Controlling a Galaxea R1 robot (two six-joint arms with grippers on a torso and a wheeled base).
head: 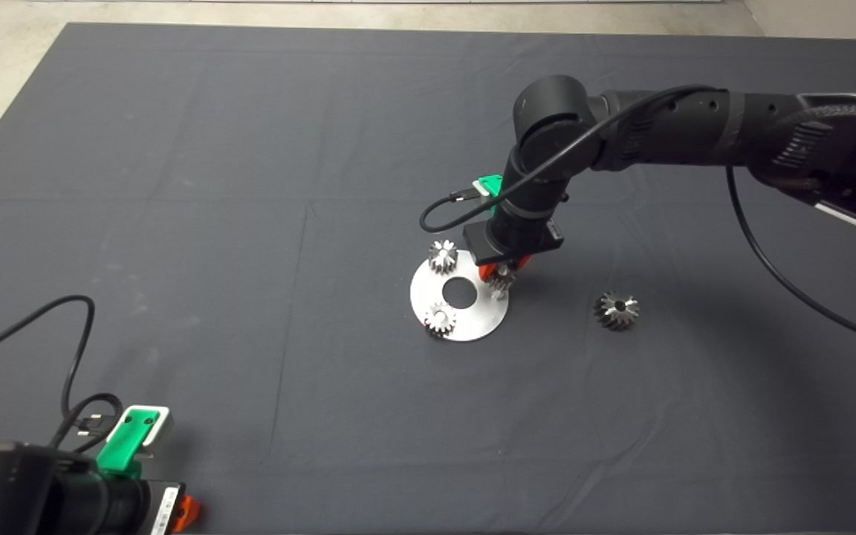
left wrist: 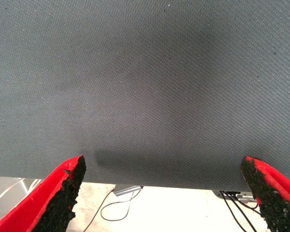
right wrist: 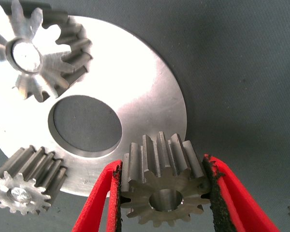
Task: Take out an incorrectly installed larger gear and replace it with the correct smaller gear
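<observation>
My right gripper [head: 502, 272] is over the right rim of the round steel disc [head: 472, 327], shut on the smaller gear [head: 501, 281]. In the right wrist view the smaller gear [right wrist: 162, 191] sits clamped between both red fingers [right wrist: 99, 205] at the disc's [right wrist: 145, 87] edge. I cannot tell whether it rests on the disc. The larger gear [head: 617, 310] lies alone on the mat, to the right of the disc. My left gripper [head: 183, 513] is parked at the lower left corner, open [left wrist: 163, 163] with nothing between its fingers.
Two paler small gears stand on the disc, one at its far rim [head: 443, 256] [right wrist: 38, 53] and one at its near left rim [head: 441, 319] [right wrist: 26, 181]. The disc has a centre hole [head: 460, 293]. Bare dark mat [head: 250, 223] surrounds everything.
</observation>
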